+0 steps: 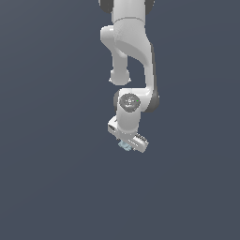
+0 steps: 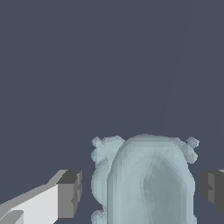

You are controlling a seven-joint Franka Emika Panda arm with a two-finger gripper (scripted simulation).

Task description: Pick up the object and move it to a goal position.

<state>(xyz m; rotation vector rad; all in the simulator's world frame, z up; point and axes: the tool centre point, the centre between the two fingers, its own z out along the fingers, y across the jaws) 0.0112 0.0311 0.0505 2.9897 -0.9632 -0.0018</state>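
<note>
The object (image 1: 124,146) is a tiny pale blue-grey lump that peeks out just under the white hand in the exterior view. In the wrist view the object (image 2: 146,179) looks large, lumpy and rounded, and it sits between the two dark finger pads (image 2: 70,194). My gripper (image 1: 127,143) (image 2: 142,192) is open around it, with a narrow gap of background showing on each side. Much of the object is hidden by the hand in the exterior view. I cannot tell whether it rests on the surface.
Plain dark blue-grey surface fills both views. The white arm (image 1: 133,47) comes down from the top middle of the exterior view. No other objects or edges show.
</note>
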